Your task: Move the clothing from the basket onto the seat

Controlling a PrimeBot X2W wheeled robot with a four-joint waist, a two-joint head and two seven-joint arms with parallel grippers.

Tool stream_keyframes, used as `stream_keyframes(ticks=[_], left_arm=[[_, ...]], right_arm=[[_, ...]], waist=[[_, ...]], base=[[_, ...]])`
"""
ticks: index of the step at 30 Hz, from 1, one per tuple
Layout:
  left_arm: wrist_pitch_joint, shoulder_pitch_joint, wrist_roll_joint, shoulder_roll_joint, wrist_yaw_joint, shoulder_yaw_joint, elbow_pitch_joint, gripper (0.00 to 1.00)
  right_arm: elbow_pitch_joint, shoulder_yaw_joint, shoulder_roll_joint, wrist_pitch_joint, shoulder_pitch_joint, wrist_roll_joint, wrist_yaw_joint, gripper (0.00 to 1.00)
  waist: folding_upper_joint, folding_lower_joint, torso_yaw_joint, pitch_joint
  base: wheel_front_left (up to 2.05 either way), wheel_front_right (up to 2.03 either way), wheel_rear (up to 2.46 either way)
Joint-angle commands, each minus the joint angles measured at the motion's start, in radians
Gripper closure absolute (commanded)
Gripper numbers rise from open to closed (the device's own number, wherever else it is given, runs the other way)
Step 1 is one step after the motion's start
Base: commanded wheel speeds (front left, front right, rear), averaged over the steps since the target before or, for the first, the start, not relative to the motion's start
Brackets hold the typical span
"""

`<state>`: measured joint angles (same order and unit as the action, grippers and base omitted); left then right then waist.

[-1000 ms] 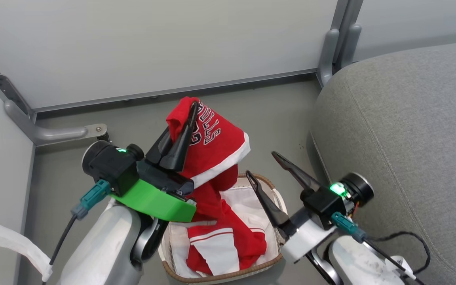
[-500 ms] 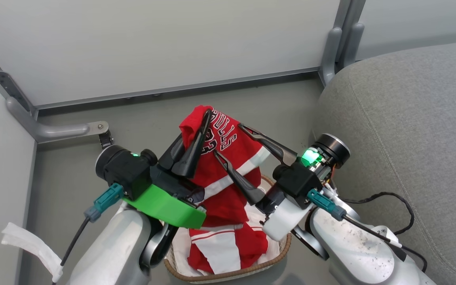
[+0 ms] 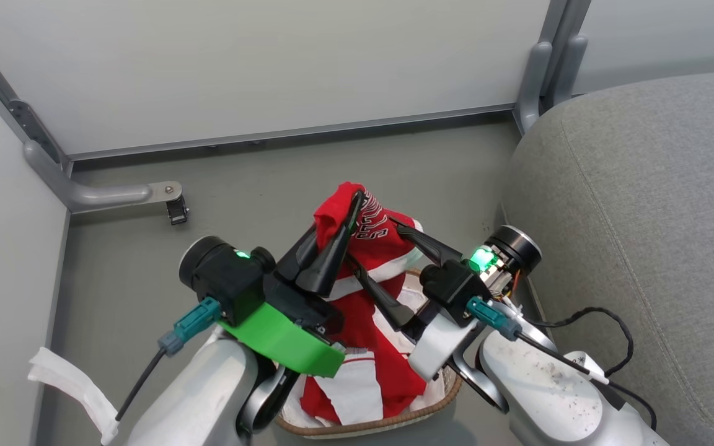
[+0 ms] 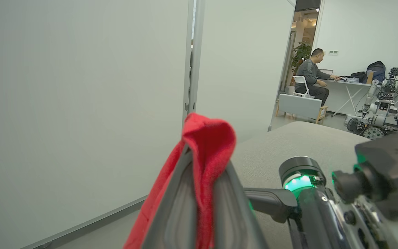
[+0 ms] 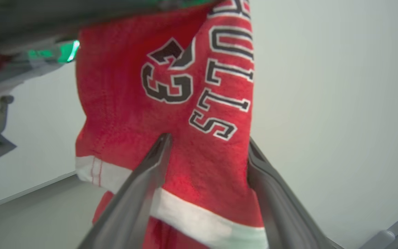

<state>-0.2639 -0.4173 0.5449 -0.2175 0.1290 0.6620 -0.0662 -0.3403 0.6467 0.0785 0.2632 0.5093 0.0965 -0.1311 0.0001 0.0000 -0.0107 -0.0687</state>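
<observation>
- At the left claw: fingers pinched together on the top fold of the red sports jersey with white trim and outlined lettering, holding it up as before; lower end hangs toward the basket, and cannot tell whether clear of it.
- At the right claw: fingers wide apart, now straddling the jersey just below the left claw's tips; a second ago low, nearer the seat, touching no cloth.
- Along the right claw's own fingers: one in front of the cloth, the other at its edge, number and lettering just beyond the tips; nothing pinched yet.
- For the task: probably a second hold being set up, to carry the jersey spread rather than bunched; until closed, all the weight on the left claw.
- Below both claws: second red garment with broad white panels, lying in the oval white plastic basket with brown woven-look rim.
- To the right of the right claw, near but apart: large grey fabric seat cushion, bare where visible, so nothing delivered yet.
- Head camera shifted too; not counted as movement of things.
- Beyond the claws: smooth grey floor, pale partition panels on grey metal posts.
- Far past the left claw: a person seated at a desk, another wheeled robot nearby.
</observation>
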Motion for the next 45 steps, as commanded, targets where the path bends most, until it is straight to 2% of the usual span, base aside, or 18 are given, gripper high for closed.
stream_keyframes(ticks=[1,13,14,15,16,22,23,24,28,32,36,45], left_arm=[[-0.001,-0.016,0.006,-0.006,0.003,0.007,0.007,1.00],[-0.001,-0.031,0.028,-0.008,0.003,0.037,0.017,1.00],[-0.001,-0.030,0.031,-0.007,0.003,0.036,0.015,1.00],[-0.001,-0.029,0.032,-0.007,0.003,0.037,0.013,1.00],[-0.001,-0.028,0.034,-0.008,0.003,0.038,0.011,1.00],[-0.001,-0.010,0.038,-0.003,0.003,0.026,-0.002,1.00],[-0.001,-0.006,0.038,-0.002,0.003,0.022,-0.006,0.93],[-0.001,-0.004,0.039,-0.004,0.003,0.026,-0.013,0.02],[0.000,0.005,0.026,-0.009,0.003,0.005,-0.036,0.00],[0.000,0.017,0.013,-0.014,0.003,-0.009,-0.050,0.00],[0.000,0.030,-0.002,-0.021,0.003,-0.023,-0.057,0.00],[0.000,0.040,-0.015,-0.028,0.003,-0.036,-0.046,0.00]], right_arm=[[-0.012,-0.002,-0.001,0.002,0.017,0.005,0.001,0.00],[-0.136,0.007,-0.022,0.002,0.014,0.027,0.001,0.00],[-0.137,0.006,-0.023,0.002,0.011,0.030,0.001,0.06],[-0.140,0.006,-0.024,0.002,0.009,0.036,0.000,0.61],[-0.146,0.013,-0.025,0.002,0.004,0.044,0.000,1.00],[-0.141,0.005,-0.025,0.002,-0.003,0.062,0.001,1.00],[-0.142,0.000,-0.025,0.002,-0.006,0.065,0.001,1.00],[-0.141,-0.003,-0.025,0.002,-0.007,0.063,0.001,1.00],[-0.126,-0.018,-0.025,0.002,-0.016,0.069,0.001,1.00],[-0.104,-0.040,-0.025,0.002,-0.030,0.067,0.001,1.00],[-0.081,-0.071,-0.026,0.002,-0.040,0.060,0.001,1.00],[-0.022,-0.154,-0.026,0.002,-0.093,0.041,0.001,1.00]], waist=[[-0.0001,0.0000,0.003,-0.002],[-0.0001,0.0000,0.026,-0.012],[-0.0001,0.0000,0.028,-0.012],[-0.0001,0.0000,0.029,-0.012],[-0.0001,0.0000,0.030,-0.011],[-0.0001,0.0000,0.032,-0.011],[-0.0001,0.0000,0.031,-0.011],[-0.0001,0.0000,0.029,-0.012],[-0.0001,0.0000,0.006,-0.016],[-0.0001,0.0000,-0.047,-0.027],[-0.0001,0.0000,-0.133,-0.041],[-0.0001,0.0000,-0.373,-0.083]], base=[[0.00,0.00,0.00],[0.00,0.00,0.00],[0.00,0.00,0.00],[0.00,0.00,0.00],[0.00,0.00,0.00],[0.00,0.00,0.00],[0.00,0.00,0.00],[0.00,0.00,0.00],[0.00,0.00,0.00],[0.00,0.00,0.00],[0.00,0.00,0.00],[0.00,0.00,0.00]])
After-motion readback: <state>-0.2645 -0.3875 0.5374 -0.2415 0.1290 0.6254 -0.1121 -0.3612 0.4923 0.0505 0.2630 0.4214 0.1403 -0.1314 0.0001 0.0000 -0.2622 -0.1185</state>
